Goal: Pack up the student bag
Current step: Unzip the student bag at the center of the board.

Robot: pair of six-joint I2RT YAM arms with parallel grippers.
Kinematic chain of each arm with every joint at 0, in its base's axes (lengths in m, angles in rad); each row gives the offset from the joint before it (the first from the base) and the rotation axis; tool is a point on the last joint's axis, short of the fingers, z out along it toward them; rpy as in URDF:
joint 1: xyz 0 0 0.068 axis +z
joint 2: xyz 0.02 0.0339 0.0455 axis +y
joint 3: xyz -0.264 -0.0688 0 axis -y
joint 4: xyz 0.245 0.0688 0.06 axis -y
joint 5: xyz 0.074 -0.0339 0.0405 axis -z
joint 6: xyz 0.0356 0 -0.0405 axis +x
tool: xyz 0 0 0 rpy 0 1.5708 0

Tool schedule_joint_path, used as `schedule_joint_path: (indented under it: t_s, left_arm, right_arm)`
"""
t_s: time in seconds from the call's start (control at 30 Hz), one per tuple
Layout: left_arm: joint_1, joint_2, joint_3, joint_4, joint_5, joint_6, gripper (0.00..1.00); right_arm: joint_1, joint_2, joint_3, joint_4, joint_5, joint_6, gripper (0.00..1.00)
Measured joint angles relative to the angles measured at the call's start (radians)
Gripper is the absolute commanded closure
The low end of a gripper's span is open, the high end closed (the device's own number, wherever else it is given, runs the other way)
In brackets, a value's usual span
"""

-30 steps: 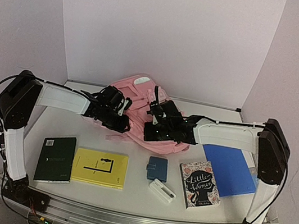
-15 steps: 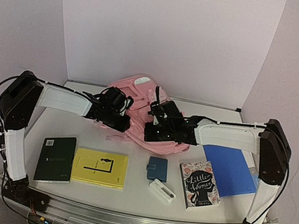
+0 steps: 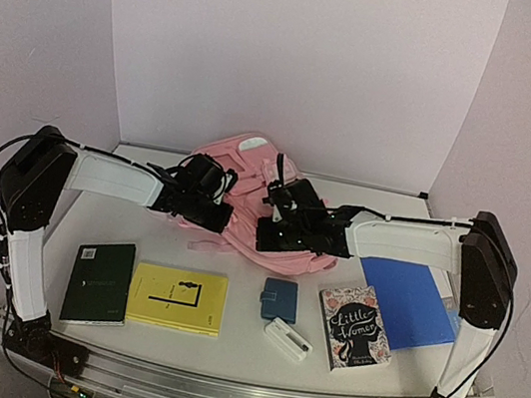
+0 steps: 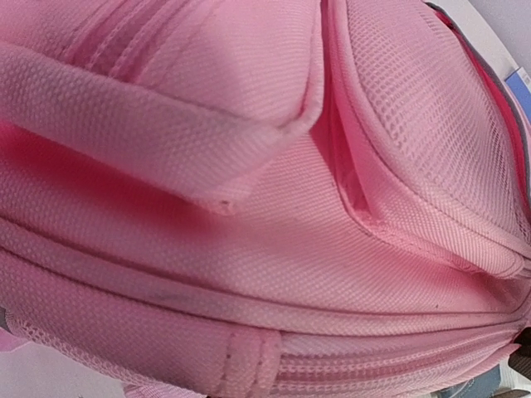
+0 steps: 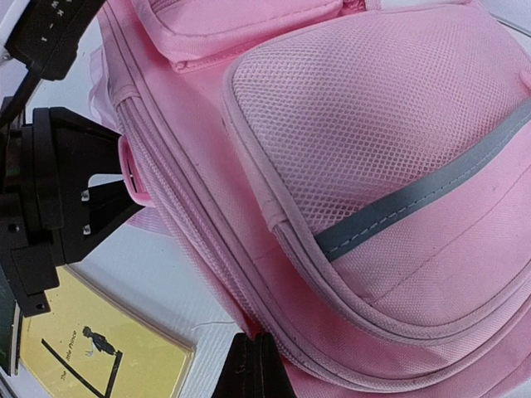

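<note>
Student bag (image 3: 250, 168) lying on table (image 3: 232, 347)
Left gripper (image 3: 226, 218) pinched shut on pink tab (image 5: 134, 171) (right-wrist view); right gripper (image 5: 253, 369) fingers pressed together at bag's edge by the zip

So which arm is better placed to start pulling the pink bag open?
Probably left: the left gripper looks shut on a pink tab by the student bag's zip line. The right gripper is shut, its tips just at the bag's lower edge.
</note>
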Motion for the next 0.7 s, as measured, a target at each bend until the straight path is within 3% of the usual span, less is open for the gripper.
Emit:
schedule_joint_path:
  t_s: [0.33,0.7]
  left_arm:
    - [-0.078,-0.073,-0.094,0.046,0.007,-0.081,1.0]
    - [-0.196,-0.076,-0.096,0.094,-0.011,-0.199,1.0]
  right_arm:
    - [0.002,0.008,0.011,-0.014,0.065,0.14,1.0]
    - [0.005,0.045,0.018,0.07,0.044,0.224,1.0]
